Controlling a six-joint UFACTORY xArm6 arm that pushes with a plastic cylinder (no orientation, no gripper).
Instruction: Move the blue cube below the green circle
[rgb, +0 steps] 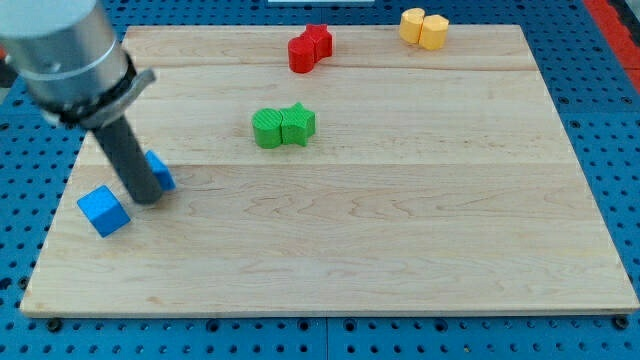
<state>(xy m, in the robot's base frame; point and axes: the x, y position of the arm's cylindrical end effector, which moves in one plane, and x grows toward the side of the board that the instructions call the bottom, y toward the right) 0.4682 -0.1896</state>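
My tip (150, 198) beside blue cube (103, 210); green circle (267, 129) well apart.

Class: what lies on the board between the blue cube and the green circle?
The other blue block, the camera view shows, between the blue cube and green circle.

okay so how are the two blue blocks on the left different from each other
The blue cube shows fully, near the view's left edge of the board; the other blue block is partly hidden behind my rod, its shape unclear. My tip sits against the other blue block and apart from the blue cube. Both are blue and lie on the board.
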